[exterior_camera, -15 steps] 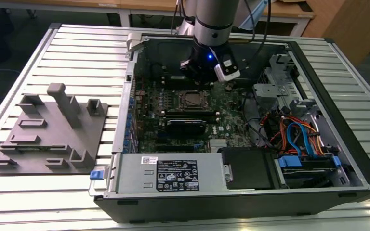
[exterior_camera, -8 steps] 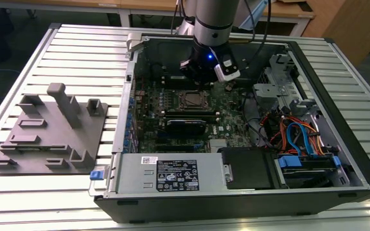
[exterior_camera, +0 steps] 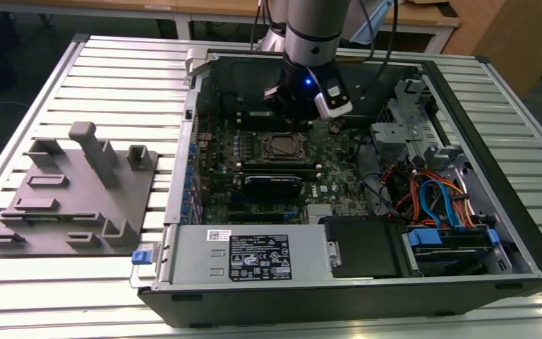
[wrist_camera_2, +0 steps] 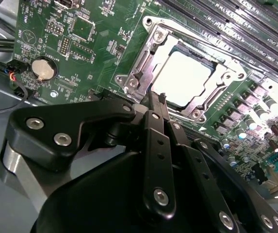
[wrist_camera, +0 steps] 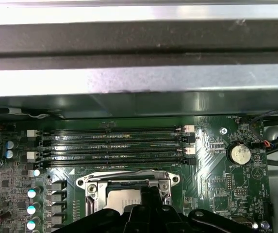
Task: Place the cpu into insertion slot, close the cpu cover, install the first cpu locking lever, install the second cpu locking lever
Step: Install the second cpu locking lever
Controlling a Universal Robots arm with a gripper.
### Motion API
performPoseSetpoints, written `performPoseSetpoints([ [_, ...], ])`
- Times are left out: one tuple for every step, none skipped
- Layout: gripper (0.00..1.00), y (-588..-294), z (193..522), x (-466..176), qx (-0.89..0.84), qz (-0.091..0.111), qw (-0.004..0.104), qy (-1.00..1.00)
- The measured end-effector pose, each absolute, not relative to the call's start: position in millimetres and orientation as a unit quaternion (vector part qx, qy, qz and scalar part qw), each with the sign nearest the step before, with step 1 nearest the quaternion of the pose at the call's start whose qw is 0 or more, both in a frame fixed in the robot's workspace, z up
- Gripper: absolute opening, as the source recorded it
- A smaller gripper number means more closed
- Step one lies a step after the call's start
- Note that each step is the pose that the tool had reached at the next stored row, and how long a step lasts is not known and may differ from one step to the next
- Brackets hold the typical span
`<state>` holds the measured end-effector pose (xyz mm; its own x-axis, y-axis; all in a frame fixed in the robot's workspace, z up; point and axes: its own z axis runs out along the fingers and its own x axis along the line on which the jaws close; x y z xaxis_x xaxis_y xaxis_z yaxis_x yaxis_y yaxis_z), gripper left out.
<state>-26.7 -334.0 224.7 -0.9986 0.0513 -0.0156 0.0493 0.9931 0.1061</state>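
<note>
Hand (wrist_camera_2: 154,99) hangs straight down from the upright arm (exterior_camera: 310,28) into the open computer case (exterior_camera: 497,162), its black fingers (wrist_camera_2: 151,109) pressed together to a narrow tip with nothing between them. That tip sits at the rim of the cpu cover (wrist_camera_2: 143,63), at the cover's 6 o'clock edge in the second wrist view. The cover lies flat over the insertion slot (exterior_camera: 279,146), and through its square window the pale metal top of the cpu (wrist_camera_2: 182,77) shows, seated in the socket. Whether the tip touches the cover or hovers just above it cannot be told. In the first wrist view the cover (wrist_camera: 129,180) and cpu (wrist_camera: 122,199) lie just beside the dark linkage of the hand (wrist_camera: 151,194).

Around the socket spreads the green motherboard (exterior_camera: 341,180), with the long memory slots (wrist_camera: 114,145) close by and a round coin cell (wrist_camera_2: 44,69) farther off (at about 9 o'clock from the socket in the second wrist view). Beyond the case, toward 9 o'clock in the exterior view, a grey fixture block (exterior_camera: 73,191) rests on the slatted tabletop (exterior_camera: 111,70).
</note>
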Motion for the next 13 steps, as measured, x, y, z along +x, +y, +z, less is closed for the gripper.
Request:
performPoseSetpoints([
  [0.10, -334.0, 226.6, -26.7, 0.025, 0.053, 0.009, 0.998],
  [0.10, -333.9, 228.5, -26.7, 0.025, 0.053, 0.009, 0.998],
  [0.10, -333.9, 230.1, -26.7, 0.025, 0.053, 0.009, 0.998],
  [0.10, -333.9, 230.8, -26.7, 0.025, 0.053, 0.009, 0.998],
  [0.10, -333.9, 230.7, -26.7, 0.025, 0.053, 0.009, 0.998],
  [0.10, -334.0, 230.8, -26.7, 0.025, 0.053, 0.009, 0.998],
  [0.10, -334.2, 230.8, -26.7, 0.025, 0.053, 0.009, 0.998],
  [0.10, -334.7, 230.9, -26.7, 0.025, 0.053, 0.009, 0.998],
  [0.10, -335.4, 230.7, -26.7, 0.025, 0.053, 0.009, 0.998],
  [0.10, -336.7, 230.6, -26.8, 0.025, 0.053, 0.009, 0.998],
  [0.10, -338.2, 230.5, -26.8, 0.025, 0.053, 0.009, 0.998],
  [0.10, -340.0, 230.4, -26.8, 0.025, 0.053, 0.009, 0.998],
  [0.10, -341.7, 230.2, -26.8, 0.025, 0.053, 0.009, 0.998],
])
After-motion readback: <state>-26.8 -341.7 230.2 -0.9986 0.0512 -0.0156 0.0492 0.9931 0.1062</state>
